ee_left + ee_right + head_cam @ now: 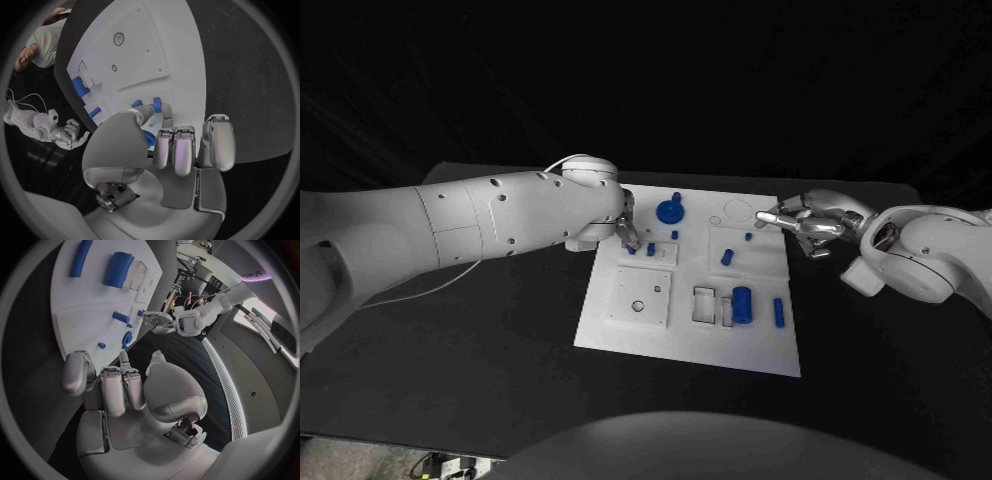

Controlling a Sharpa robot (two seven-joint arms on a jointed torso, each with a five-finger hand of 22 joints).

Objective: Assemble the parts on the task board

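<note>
A black table (473, 380) fills a dark room, with a white task board (632, 325) at its centre. The left arm reaches in from nine o'clock; the left hand (620, 228) hovers over the board's upper left corner, fingertips down at two small blue pegs (642, 249), though I cannot tell whether it grips one. The right hand (798, 225), at three o'clock by the board's upper right edge, has its fingers loosely curled and holds nothing I can see. A blue round knob (672, 211) stands at twelve o'clock; a blue cylinder (743, 304) and a slim blue bar (779, 312) lie near five o'clock. This looks like an early seating step; next, the pegs need pressing straight down.
</note>
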